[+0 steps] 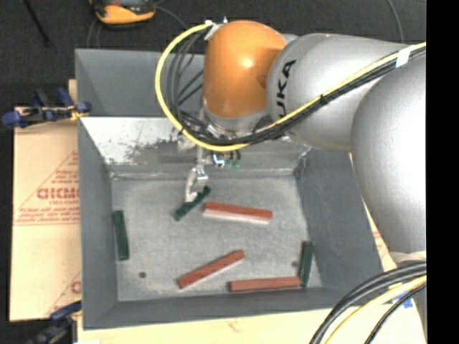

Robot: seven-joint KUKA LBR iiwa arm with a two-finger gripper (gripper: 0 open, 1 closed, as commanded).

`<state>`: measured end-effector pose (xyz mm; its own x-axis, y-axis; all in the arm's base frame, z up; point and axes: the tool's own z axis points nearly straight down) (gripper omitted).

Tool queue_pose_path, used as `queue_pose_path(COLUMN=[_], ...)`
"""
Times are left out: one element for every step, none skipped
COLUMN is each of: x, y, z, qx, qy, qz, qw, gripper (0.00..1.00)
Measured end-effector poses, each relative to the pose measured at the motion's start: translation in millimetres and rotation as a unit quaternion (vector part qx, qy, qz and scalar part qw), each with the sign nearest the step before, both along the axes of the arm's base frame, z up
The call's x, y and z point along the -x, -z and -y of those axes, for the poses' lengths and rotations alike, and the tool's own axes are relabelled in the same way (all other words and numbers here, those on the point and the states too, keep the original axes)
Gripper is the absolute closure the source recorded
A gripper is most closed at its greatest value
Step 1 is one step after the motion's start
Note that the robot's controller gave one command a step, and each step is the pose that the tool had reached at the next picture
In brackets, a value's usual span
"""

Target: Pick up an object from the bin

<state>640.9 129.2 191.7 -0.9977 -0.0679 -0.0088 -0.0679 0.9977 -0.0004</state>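
Observation:
My gripper (194, 186) hangs below the orange wrist cover, near the back middle of the bin. Its tip is right at the upper end of a short dark green stick (189, 205), which lies slanted on the bin floor. Whether the stick is gripped is not clear. Just to the right of it lies a reddish-brown bar (237, 213) with a pale side, almost level across the bin.
A second reddish bar (211, 269) lies slanted at the front middle, and a third (264, 285) runs along the front wall. One dark green stick (120, 234) rests by the left wall, another (306, 262) by the right wall. The arm covers the bin's back right.

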Motion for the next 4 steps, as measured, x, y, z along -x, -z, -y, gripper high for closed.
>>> queue_pose_path(x=[10.6,35.7,35.7,35.7], y=[36.2,109.8,109.8,109.8], z=[4.7,51.4,51.5,51.5], qx=[-0.001,-0.003,-0.004,-0.004], qy=[0.052,-0.04,-0.039,-0.038], qz=[-0.0034,-0.0007,-0.0008,-0.0008], qw=[0.9986,0.9992,0.9992,0.9993], gripper=[0.0,1.0,1.0,1.0])
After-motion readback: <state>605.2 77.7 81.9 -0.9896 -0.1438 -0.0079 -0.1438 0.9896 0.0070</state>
